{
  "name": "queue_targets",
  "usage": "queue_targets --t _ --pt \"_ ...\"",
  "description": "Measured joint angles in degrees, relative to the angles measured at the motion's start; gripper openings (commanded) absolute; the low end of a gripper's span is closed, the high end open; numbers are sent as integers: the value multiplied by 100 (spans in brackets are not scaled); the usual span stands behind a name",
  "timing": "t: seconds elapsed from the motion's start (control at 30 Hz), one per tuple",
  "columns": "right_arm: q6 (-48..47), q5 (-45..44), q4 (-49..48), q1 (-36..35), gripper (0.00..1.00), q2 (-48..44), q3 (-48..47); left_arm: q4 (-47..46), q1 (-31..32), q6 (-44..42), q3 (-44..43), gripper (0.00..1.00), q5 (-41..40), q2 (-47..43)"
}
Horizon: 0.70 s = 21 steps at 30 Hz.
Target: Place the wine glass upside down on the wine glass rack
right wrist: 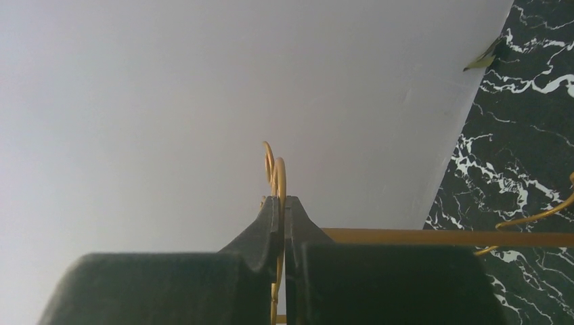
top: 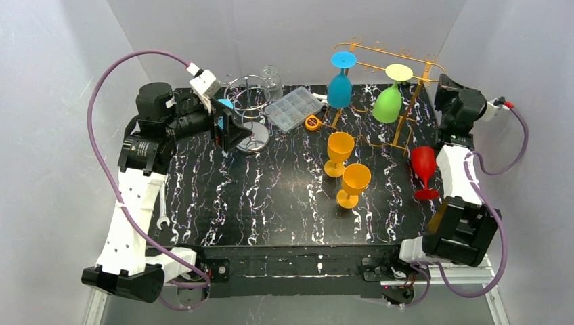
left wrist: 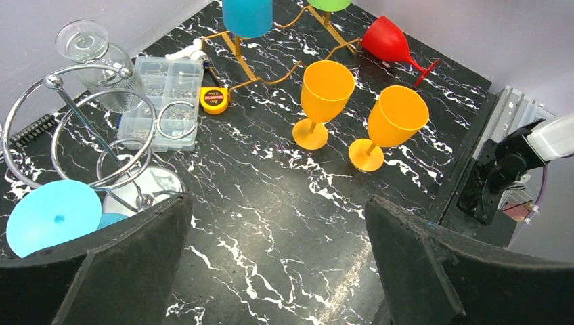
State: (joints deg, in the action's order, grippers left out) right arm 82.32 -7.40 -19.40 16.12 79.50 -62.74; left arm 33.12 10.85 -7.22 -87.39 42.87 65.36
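Observation:
The gold wire wine glass rack (top: 379, 61) stands at the back right. A blue glass (top: 340, 88) and a green glass (top: 388, 101) hang upside down from it. Two orange glasses (top: 339, 152) (top: 353, 184) stand upright and a red glass (top: 424, 169) lies on its side on the table. My right gripper (top: 441, 87) is at the rack's right end, shut on a gold wire of the rack (right wrist: 277, 169). My left gripper (top: 233, 125) is open and empty at the back left beside a chrome ring stand (top: 249, 101). A cyan glass foot (left wrist: 54, 215) shows beside its left finger (left wrist: 135, 257).
A clear glass (top: 271, 80), a clear plastic organiser box (top: 293, 108) and a yellow tape measure (top: 312, 122) lie at the back. A wrench (top: 162, 215) lies at the table's left edge. The enclosure walls stand close on three sides.

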Motion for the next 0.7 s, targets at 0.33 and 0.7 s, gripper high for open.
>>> queue_targets --t 0.33,0.7 --pt "44 -562 61 -737 1 -74 63 39 0 -7 0 99 0 0" --pt "-317 -452 549 -1019 98 92 -173 39 0 -24 0 99 0 -33"
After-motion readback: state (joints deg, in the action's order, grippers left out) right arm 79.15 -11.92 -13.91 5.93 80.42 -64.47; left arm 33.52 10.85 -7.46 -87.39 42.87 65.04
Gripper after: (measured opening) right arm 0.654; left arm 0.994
